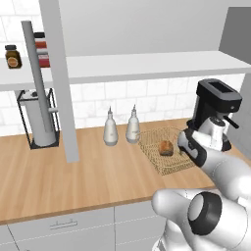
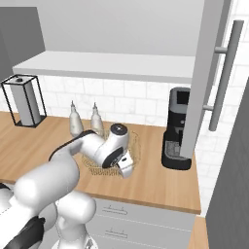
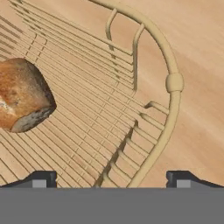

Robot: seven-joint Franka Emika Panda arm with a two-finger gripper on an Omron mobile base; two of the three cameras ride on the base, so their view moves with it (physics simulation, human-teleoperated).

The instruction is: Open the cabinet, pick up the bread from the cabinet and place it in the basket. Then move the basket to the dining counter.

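Observation:
The bread (image 3: 24, 96), a small golden-brown loaf, lies inside the tan wire basket (image 1: 153, 147) on the wood worktop. My gripper (image 3: 111, 181) is open just above the basket's near right rim (image 3: 168, 87), its fingertips (image 3: 41, 179) standing on either side of the wall, with the bread off to the left and untouched. From the right base, the gripper (image 2: 127, 168) points down over the basket (image 2: 135, 141). The cabinet above stands open, with its doors (image 1: 59, 73) (image 2: 202, 73) swung out and its pale shelf (image 1: 147, 66) bare in the middle. The dining counter is out of view.
A black coffee machine (image 1: 215, 108) stands to the right of the basket. Two pale bottles (image 1: 111, 128) (image 1: 133, 126) stand to its left, and a paper towel holder (image 1: 39, 117) further left. A jar (image 1: 13, 56) sits on the shelf's left end. Grey drawers (image 2: 121, 219) run below the worktop.

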